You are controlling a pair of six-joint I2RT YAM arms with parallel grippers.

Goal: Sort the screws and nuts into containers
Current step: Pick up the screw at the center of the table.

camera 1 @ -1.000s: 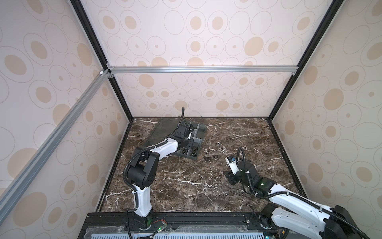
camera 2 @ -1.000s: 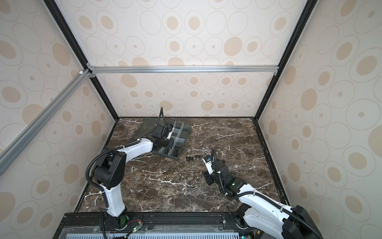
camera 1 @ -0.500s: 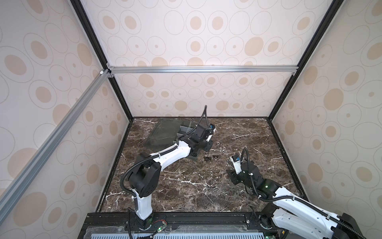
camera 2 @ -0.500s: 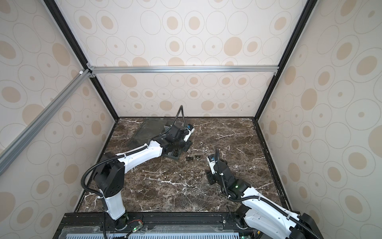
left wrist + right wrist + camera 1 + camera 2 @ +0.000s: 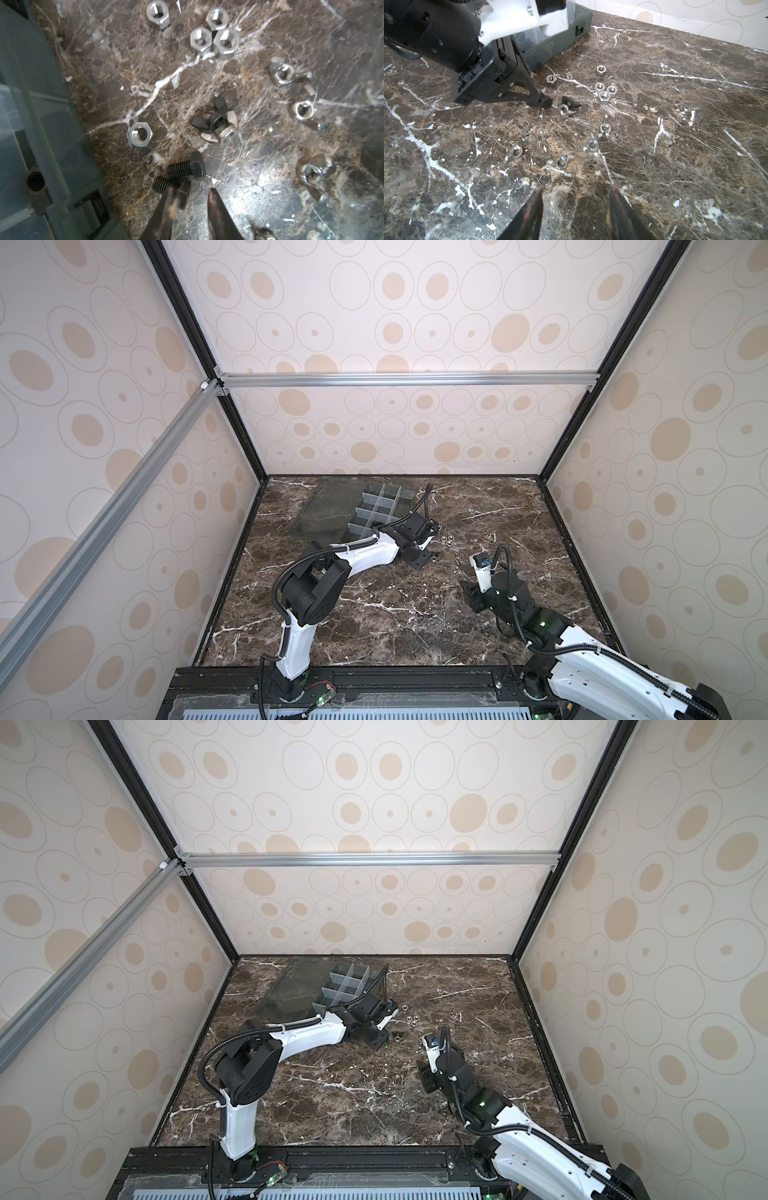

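Note:
Two black screws [image 5: 185,170] lie side by side on the marble beside the grey organizer box with the containers [image 5: 378,506]. My left gripper [image 5: 190,191] is down at them, open. The head of the nearer screw [image 5: 184,195] sits between its jaws, against one finger [image 5: 169,199] and clear of the other. Silver hex nuts [image 5: 217,17] and wing-shaped nuts [image 5: 303,110] are scattered beyond; one black wing nut [image 5: 216,120] rests against a silver one. My right gripper [image 5: 576,189] hovers open over bare marble, short of the wing nuts [image 5: 560,161], with nothing between its fingers.
The box's flat clear lid [image 5: 328,506] lies open to the left of the cells. The left arm [image 5: 446,41] reaches low across the box's near corner. Patterned enclosure walls [image 5: 415,427] close in the marble floor [image 5: 374,635] on three sides.
The left arm swung from over the organizer box out to the right and down to the screws, its jaws narrowing. The right gripper drew back a little toward the front right.

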